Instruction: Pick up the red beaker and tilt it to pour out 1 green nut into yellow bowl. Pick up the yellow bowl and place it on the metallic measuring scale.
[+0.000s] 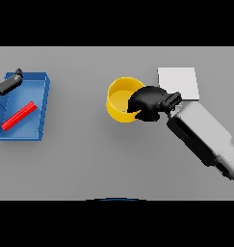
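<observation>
Yellow bowl [121,102] at mid-table, a little right of centre, upright, open side up, nothing to be made out inside. Clasped at its right rim by the right hand [148,102], dark fingers curled over the edge, wrist and white-grey forearm running off to the near right. Just right of the bowl and slightly farther, partly behind the hand, the pale square scale [178,82], flat on the grey table [89,159]; bowl not on it, beside it. Well apart at the far left, a blue tray [44,91] holding a red beaker [18,116] lying flat on a diagonal. Left hand [7,84] over the tray's far-left corner, dark, fingers stretched out and holding nothing.
</observation>
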Robot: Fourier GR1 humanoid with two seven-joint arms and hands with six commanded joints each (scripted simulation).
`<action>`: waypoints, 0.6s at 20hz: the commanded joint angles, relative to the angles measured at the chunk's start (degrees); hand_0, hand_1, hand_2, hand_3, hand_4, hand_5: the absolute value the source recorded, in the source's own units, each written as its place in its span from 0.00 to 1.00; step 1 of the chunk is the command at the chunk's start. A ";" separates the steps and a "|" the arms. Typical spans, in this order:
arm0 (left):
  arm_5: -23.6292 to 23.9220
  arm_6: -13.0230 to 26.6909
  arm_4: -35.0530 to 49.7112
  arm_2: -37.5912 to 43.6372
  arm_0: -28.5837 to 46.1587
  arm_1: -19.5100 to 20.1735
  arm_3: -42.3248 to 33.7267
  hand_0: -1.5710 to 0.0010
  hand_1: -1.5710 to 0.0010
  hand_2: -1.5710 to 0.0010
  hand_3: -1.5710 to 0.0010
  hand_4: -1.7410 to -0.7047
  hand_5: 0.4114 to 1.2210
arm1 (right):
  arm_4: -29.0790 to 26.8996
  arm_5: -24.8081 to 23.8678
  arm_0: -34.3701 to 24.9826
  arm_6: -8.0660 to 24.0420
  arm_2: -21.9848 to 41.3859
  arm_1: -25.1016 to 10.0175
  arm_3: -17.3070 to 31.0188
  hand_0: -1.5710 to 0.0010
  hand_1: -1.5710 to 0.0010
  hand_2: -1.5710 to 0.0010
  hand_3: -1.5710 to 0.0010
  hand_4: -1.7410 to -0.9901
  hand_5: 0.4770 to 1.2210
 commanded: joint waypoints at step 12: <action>-0.44 0.31 0.29 0.43 0.19 1.06 -0.86 1.00 1.00 1.00 1.00 0.90 0.41 | -0.77 -2.33 -2.73 -0.35 -4.55 -8.95 0.10 0.00 0.00 0.00 0.17 0.03 1.00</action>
